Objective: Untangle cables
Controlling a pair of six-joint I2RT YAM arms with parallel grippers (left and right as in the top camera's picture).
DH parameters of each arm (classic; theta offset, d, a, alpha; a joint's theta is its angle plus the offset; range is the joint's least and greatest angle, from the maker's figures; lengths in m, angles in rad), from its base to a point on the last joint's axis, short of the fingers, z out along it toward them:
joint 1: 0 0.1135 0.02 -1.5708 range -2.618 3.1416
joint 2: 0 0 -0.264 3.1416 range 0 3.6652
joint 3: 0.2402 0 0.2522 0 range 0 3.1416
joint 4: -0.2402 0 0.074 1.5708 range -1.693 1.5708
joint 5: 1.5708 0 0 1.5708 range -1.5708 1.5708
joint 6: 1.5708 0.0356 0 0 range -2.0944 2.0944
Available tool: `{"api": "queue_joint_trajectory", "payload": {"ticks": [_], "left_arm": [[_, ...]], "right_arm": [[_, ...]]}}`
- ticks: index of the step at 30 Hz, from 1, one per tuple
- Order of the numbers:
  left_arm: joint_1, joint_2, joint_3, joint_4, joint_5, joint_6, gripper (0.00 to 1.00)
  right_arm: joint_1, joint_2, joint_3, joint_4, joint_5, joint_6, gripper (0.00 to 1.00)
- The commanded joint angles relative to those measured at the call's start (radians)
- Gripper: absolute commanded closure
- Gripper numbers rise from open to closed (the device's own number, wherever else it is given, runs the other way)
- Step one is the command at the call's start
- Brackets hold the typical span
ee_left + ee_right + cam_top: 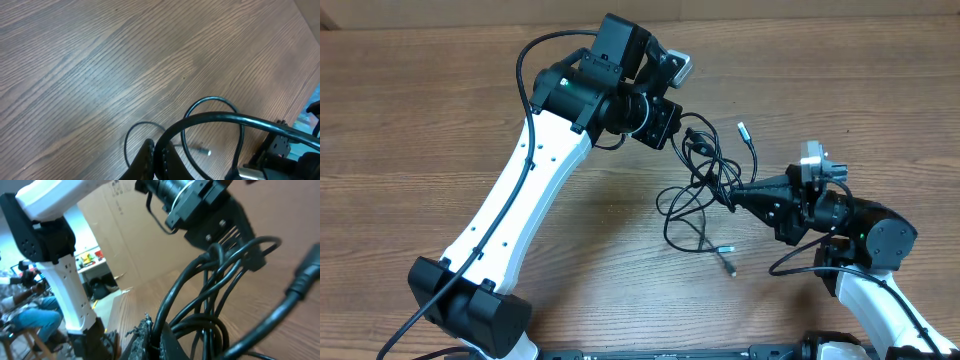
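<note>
Black cables pinched, left hand, right hand

a: any words or numbers you can read here?
b: none, in any of the 3 views.
a: not even a label?
b: closest is the cardboard sheet in the right wrist view. it has a few small dark printed marks up near 12 o'clock, too blurred to read.
</note>
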Motion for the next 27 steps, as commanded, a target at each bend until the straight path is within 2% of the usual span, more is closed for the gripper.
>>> {"api": "queue_joint_trajectory", "payload": {"ticks": [1,15,19,24,27], "left_arm": [[0.006,0.004,0.008,-0.003,-0.045,-0.010,0.96],[0.006,0.004,0.008,0.012,-0.096,-0.010,0.95],[0.006,0.004,0.008,0.033,-0.082,-0.010,0.96],[0.006,0.004,0.008,0.062,-0.036,0.005,0.96],[0.008,0.003,0.008,0.071,-0.045,0.005,0.96]], "right_arm": [[0.004,-0.006,0.018,0.014,0.069,0.021,0.96],[0.004,-0.006,0.018,0.051,0.035,0.051,0.96],[0.004,-0.006,0.018,-0.037,0.024,0.051,0.96],[0.004,-0.005,0.018,-0.248,0.037,0.049,0.96],[0.004,-0.005,0.018,-0.268,0.035,0.047,0.96]]}}
